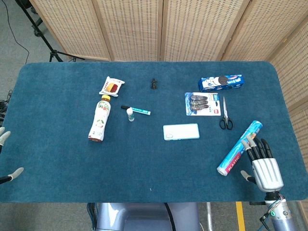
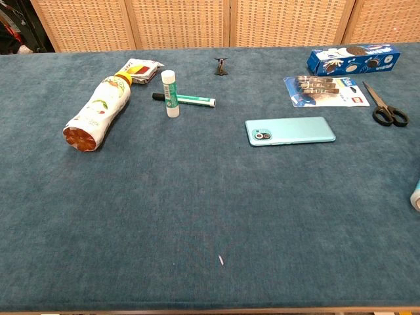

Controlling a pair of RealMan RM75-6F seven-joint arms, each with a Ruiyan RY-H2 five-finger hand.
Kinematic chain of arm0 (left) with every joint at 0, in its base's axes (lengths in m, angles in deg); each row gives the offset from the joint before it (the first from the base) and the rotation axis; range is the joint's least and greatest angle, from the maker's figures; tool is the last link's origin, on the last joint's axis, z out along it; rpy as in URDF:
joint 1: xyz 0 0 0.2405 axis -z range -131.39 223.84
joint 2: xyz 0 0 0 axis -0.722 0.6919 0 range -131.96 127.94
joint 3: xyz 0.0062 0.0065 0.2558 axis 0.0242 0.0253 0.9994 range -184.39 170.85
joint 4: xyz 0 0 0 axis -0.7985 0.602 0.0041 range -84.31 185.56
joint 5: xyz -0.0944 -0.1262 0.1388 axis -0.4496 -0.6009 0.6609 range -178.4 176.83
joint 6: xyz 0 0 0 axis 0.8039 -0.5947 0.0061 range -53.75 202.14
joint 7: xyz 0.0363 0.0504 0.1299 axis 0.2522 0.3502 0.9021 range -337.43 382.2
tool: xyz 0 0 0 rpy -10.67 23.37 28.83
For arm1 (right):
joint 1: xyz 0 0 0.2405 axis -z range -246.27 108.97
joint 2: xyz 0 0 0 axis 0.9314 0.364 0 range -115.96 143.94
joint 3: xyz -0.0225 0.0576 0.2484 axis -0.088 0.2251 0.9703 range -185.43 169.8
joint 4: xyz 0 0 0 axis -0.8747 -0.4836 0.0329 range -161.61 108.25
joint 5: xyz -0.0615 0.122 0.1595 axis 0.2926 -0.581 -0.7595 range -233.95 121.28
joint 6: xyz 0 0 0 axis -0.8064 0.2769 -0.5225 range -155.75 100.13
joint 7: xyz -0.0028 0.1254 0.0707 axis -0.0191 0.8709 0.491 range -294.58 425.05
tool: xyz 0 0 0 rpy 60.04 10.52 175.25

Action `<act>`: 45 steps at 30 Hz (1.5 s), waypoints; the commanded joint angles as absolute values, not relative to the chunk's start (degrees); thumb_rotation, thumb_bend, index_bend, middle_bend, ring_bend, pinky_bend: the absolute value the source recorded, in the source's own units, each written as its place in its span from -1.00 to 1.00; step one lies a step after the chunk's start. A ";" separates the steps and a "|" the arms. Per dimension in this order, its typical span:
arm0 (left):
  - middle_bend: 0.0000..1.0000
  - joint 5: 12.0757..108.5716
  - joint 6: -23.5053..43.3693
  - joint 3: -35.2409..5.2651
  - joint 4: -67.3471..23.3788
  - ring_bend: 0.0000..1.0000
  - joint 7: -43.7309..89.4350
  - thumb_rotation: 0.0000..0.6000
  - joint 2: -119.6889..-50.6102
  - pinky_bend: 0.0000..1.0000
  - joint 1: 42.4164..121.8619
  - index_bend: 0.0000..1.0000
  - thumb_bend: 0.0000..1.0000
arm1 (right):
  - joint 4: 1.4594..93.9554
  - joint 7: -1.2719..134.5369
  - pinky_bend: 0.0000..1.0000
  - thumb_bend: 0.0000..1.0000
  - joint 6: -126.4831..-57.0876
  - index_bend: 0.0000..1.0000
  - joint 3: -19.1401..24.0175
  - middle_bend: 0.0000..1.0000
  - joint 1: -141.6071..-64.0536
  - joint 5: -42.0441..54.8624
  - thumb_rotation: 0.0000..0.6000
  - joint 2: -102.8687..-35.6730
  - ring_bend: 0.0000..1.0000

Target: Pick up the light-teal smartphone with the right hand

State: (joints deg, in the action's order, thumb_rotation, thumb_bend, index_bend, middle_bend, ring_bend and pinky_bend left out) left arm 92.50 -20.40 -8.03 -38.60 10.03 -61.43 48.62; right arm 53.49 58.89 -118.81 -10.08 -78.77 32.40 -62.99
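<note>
Item 1: light-teal smartphone [image 1: 180,131], lying flat and face down on the blue table [image 1: 144,168], near the table's middle, long side running 9 to 3 o'clock; camera block at its 9 o'clock end in the chest view. Nothing touches it.

Item 2: right hand [image 1: 262,163], at about 4 o'clock from the smartphone and well apart from it, near the table's front right edge. Back of the hand up, fingers stretched toward 12 o'clock and slightly spread, grasping nothing. It shows in the head view only.

Item 3: left hand [image 1: 6,156], at the table's 9 o'clock edge; only fingertips show, spaced apart with nothing between them.

Item 4: plastic wrap roll [image 1: 239,147], lying diagonally just beside the right hand's fingertips, at their 10 o'clock; contact cannot be told.

Item 5: scissors [image 1: 225,115], at 2 o'clock from the smartphone, handles toward the front.

Item 6: blister pack of tape dispensers [image 1: 202,104], just beside the scissors at their 9 o'clock.

Item 7: cookie box [image 1: 221,82], at 1 to 2 o'clock from the blister pack.

Item 8: drink bottle [image 1: 100,119], lying on its side at 9 o'clock from the smartphone.

Item 9: snack packet [image 1: 112,86], just beyond the bottle's cap.

Item 10: marker pen [image 1: 136,110], with a glue stick [image 1: 130,114] standing against it.

Item 11: small dark clip [image 1: 154,84], toward the far edge.
</note>
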 commanded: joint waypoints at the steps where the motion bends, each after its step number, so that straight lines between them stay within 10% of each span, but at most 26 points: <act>1: -1.00 92.29 -20.40 -8.02 -38.73 -1.00 10.04 1.00 -61.39 -1.00 48.49 -1.00 -1.00 | 53.44 59.66 -0.99 -1.00 -118.42 -0.85 -9.42 -1.00 -78.64 32.51 1.00 -63.19 -1.00; 10: -1.00 91.92 -20.02 -8.35 -38.87 -1.00 10.76 1.00 -61.66 -1.00 48.69 -1.00 -1.00 | 57.61 54.28 -0.99 -0.95 -108.02 -0.85 -5.31 -1.00 -86.65 33.25 1.00 -64.63 -1.00; 16: -1.00 90.97 -18.88 -8.53 -38.71 -1.00 11.25 1.00 -61.85 -1.00 48.98 -1.00 -1.00 | 58.44 48.20 -0.99 -0.21 -102.32 -0.85 -1.72 -1.00 -91.85 31.68 1.00 -68.03 -1.00; 45: -1.00 89.21 -17.31 -8.98 -38.03 -1.00 9.46 1.00 -61.25 -1.00 49.15 -1.00 -1.00 | 41.05 32.64 -0.99 -0.12 -84.55 -0.85 3.78 -0.97 -106.14 16.68 1.00 -87.48 -1.00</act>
